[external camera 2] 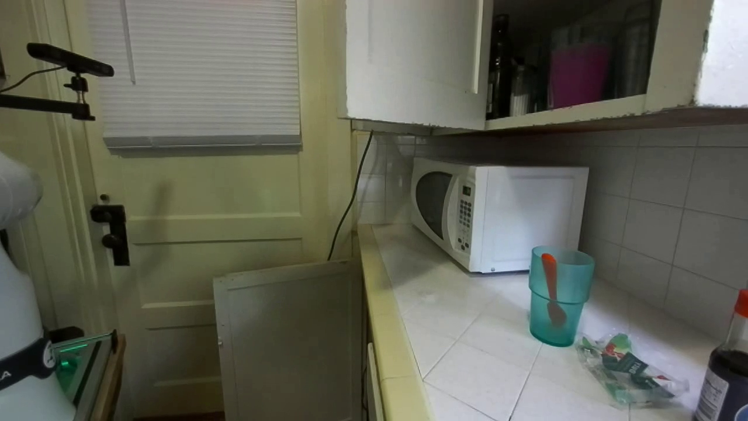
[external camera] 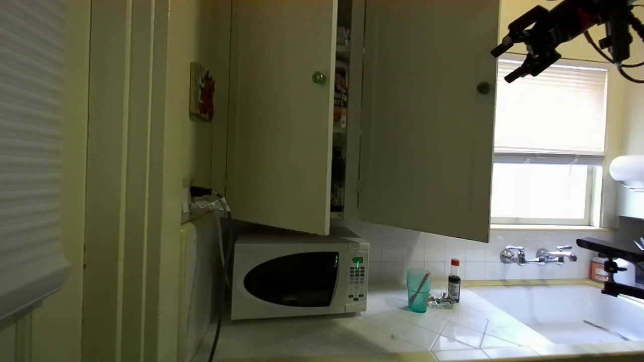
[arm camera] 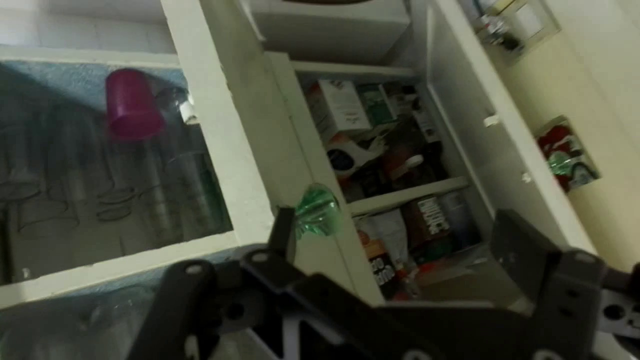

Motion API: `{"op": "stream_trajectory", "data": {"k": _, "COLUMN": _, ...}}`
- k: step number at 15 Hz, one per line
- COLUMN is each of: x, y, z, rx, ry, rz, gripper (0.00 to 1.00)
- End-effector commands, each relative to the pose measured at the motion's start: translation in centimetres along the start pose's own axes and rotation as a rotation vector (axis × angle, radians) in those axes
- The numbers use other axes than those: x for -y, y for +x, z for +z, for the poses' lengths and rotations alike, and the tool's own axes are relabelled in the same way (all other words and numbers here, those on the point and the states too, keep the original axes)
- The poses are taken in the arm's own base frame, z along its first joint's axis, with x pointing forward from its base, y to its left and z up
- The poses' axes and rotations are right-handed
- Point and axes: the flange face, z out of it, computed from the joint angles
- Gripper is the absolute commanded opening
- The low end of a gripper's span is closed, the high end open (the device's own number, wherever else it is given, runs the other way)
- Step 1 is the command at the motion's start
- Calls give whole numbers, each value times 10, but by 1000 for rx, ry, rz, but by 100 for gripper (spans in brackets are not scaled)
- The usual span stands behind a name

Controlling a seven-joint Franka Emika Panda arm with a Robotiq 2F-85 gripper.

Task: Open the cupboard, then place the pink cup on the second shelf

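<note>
We see the jaws parted wide along the bottom of the wrist view, with a green knob [arm camera: 316, 212] beyond them near center. Farther in, at upper left, the pink cup [arm camera: 132, 106] stands inside the open cupboard [arm camera: 217, 112], where packaged goods [arm camera: 345, 112] crowd the shelves [arm camera: 407, 195] right of center.

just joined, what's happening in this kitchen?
A robot gripper hangs by the cupboard, open and holding nothing; in the wrist view a green knob shows beside it, contact unclear. Both cupboard doors in view stand open. The pink cup is inside, on the bottom shelf, so the placing looks done.
</note>
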Motion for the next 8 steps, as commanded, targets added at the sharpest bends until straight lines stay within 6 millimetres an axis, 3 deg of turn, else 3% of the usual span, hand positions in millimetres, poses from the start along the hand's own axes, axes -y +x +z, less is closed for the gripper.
{"op": "stream_trajectory", "data": {"k": 1, "x": 2, "y": -33, "z": -40, "rx": 63, "ry": 114, "rz": -18, "gripper": 100}}
{"op": "stream_trajectory", "data": {"k": 5, "x": -3, "y": -43, "z": -78, "rx": -79, "ry": 10, "rz": -22, "gripper": 100}}
{"op": "stream_trajectory", "data": {"k": 8, "x": -13, "y": -37, "z": -75, "rx": -181, "ry": -131, "rz": 11, "gripper": 100}}
